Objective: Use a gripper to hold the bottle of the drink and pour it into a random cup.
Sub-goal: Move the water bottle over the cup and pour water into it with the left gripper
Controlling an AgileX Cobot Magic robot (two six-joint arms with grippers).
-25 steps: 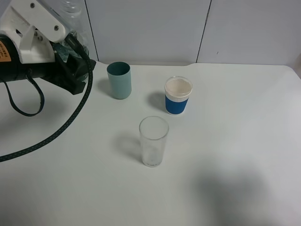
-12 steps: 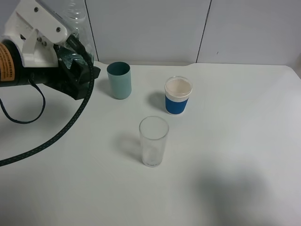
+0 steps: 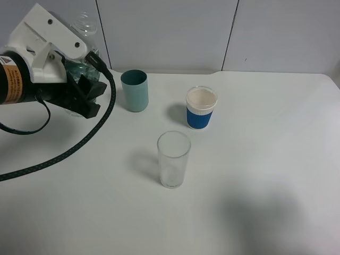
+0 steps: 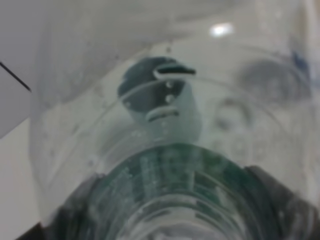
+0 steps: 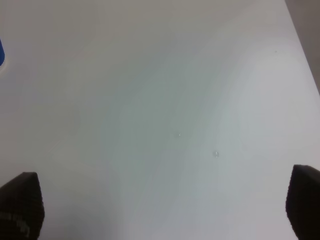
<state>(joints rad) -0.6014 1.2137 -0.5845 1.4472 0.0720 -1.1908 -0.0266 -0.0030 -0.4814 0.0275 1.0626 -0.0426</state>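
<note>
My left gripper (image 3: pixel 79 77), white housing on a black arm, is shut on the bottle of the drink (image 3: pixel 84 32) at the far left, above the table. The bottle's clear neck sticks up behind the white housing. Its dark green part (image 4: pixel 170 200) fills the bottom of the left wrist view, with clear plastic beyond it. The cup (image 3: pixel 173 158), a tall clear glass tumbler, stands upright in the middle of the table, well right of the bottle and nearer the front. My right gripper (image 5: pixel 160 210) is open over bare table, and only its dark fingertips (image 5: pixel 20 202) show.
A teal cup (image 3: pixel 134 90) stands just right of the held bottle and shows blurred through it (image 4: pixel 165 100). A white cup with a blue sleeve (image 3: pixel 201 108) stands behind the glass to the right. A black cable (image 3: pixel 69 149) loops across the table (image 3: pixel 276 159) at left.
My left arm has lowered the bottle a little, and the cable loop has shifted with it. The cups have not moved.
</note>
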